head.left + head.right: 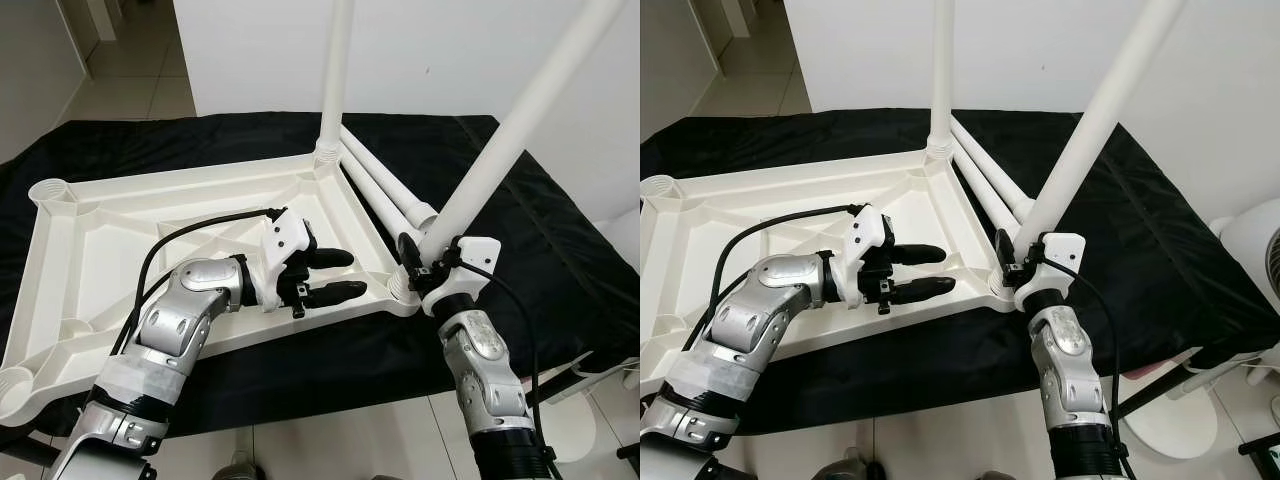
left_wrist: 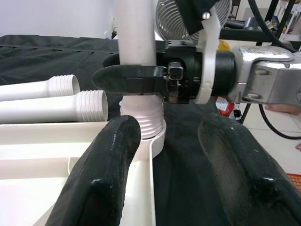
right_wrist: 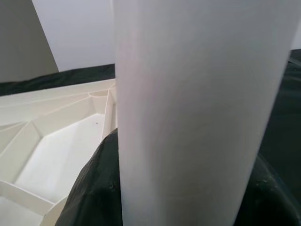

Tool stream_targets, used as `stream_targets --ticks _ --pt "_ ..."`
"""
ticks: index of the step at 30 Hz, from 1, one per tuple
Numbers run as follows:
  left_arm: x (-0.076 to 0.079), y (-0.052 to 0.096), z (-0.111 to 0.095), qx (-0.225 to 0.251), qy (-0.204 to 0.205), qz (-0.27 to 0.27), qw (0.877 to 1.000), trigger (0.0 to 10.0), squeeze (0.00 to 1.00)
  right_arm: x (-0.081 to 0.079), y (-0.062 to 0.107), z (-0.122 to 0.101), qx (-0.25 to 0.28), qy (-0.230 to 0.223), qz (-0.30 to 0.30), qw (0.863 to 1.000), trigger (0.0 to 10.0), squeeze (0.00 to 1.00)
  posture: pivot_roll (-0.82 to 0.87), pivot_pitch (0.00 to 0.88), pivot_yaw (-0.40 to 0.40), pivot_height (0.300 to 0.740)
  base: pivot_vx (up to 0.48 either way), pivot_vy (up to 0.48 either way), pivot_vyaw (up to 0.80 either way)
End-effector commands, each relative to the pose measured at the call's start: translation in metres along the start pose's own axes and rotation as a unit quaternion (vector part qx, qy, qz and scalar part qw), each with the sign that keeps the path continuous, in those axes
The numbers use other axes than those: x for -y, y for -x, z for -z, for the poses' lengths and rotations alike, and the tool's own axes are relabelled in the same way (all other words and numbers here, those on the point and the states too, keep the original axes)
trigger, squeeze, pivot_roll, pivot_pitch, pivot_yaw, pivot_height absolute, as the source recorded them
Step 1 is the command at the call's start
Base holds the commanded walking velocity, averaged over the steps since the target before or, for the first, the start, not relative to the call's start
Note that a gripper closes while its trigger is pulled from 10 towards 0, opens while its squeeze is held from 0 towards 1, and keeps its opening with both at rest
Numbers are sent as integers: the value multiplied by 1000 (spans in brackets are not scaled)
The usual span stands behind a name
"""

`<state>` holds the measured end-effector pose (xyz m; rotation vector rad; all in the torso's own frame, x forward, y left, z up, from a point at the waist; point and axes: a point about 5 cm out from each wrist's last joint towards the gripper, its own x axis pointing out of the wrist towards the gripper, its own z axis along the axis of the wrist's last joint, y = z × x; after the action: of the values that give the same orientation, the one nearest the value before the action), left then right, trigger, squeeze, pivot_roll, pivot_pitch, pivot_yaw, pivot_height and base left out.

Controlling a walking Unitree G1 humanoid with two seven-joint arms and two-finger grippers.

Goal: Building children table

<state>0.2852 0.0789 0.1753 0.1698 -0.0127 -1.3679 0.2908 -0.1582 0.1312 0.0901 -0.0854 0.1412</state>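
right gripper (image 1: 418, 262) clamped round tilted table leg (image 1: 520, 130), threaded end at near-right corner socket | left gripper (image 1: 335, 274) fingers apart, empty, over tabletop (image 1: 100, 225) | tabletop upside down on black cloth (image 1: 540, 240) | one leg upright (image 1: 335, 70) far corner, two loose legs (image 1: 385, 195) just beside

A black cloth (image 1: 560, 250) covers the work surface, reaching every visible edge. On it lies a white plastic tabletop (image 1: 90, 250), turned underside up, its ribs showing. Just beside the tabletop's far corner, two loose white legs (image 1: 385, 195) lie side by side on the cloth, threaded ends pointing toward the tabletop's near corner. Pale floor tiles (image 1: 340, 445) show below the cloth's edge.
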Motion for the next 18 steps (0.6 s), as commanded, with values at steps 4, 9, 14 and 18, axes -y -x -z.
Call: stream_targets --ticks 4,9,14,18 --pt "0 -1 1 -3 -4 6 1000 10000 0 12 7 21 -74 76 2 994 10000 0 14 0 -13 740 0 0 0" --pt "-1 0 1 -3 -5 4 1000 10000 0 12 11 23 -80 109 -25 991 10000 0 15 0 -15 740 0 0 0" --pt "-2 1 1 -4 -6 1 1000 10000 0 8 18 25 -71 133 -60 987 10000 0 12 0 -12 740 0 0 0" --pt "-2 1 0 -5 -8 1 1000 10000 0 4 24 28 -53 139 -72 986 10000 0 12 0 -10 740 0 0 0"
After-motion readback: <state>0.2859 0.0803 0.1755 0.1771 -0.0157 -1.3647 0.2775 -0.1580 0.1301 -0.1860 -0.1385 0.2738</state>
